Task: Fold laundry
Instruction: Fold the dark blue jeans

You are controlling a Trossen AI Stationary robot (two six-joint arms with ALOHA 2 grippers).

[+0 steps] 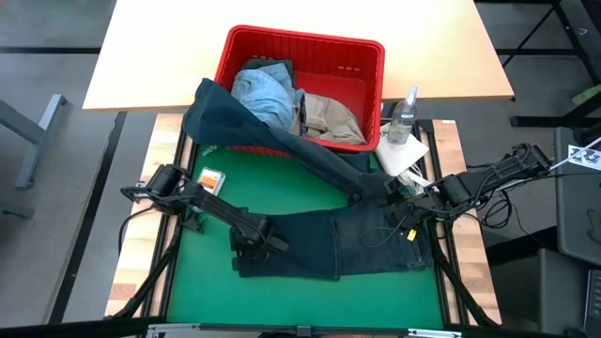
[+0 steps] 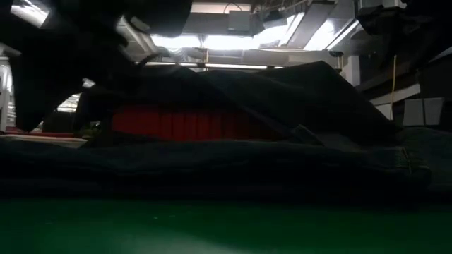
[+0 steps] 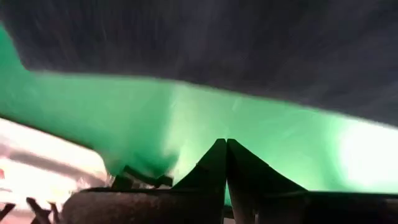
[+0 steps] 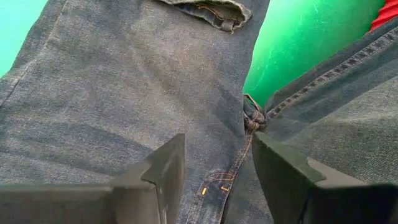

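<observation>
Dark navy jeans (image 1: 357,239) lie on the green mat (image 1: 282,300). One leg runs flat toward the table's left, and the other (image 1: 235,117) slants up onto the near left rim of the red basket (image 1: 366,56). Light blue denim (image 1: 263,92) and a beige khaki piece (image 1: 329,117) lie inside the basket. My left gripper (image 1: 252,246) (image 3: 225,144) is shut, with nothing between its fingers, over the flat leg's free end. My right gripper (image 1: 408,202) (image 4: 217,146) hangs open above the jeans' crotch seam (image 4: 252,118), clear of the cloth.
A clear spray bottle (image 1: 404,117) and a small white cloth (image 1: 402,155) sit at the mat's far right corner. A small orange card (image 1: 211,178) lies on the mat's left side. Bare green mat stretches along the near edge. A tan tabletop (image 1: 150,56) lies beyond.
</observation>
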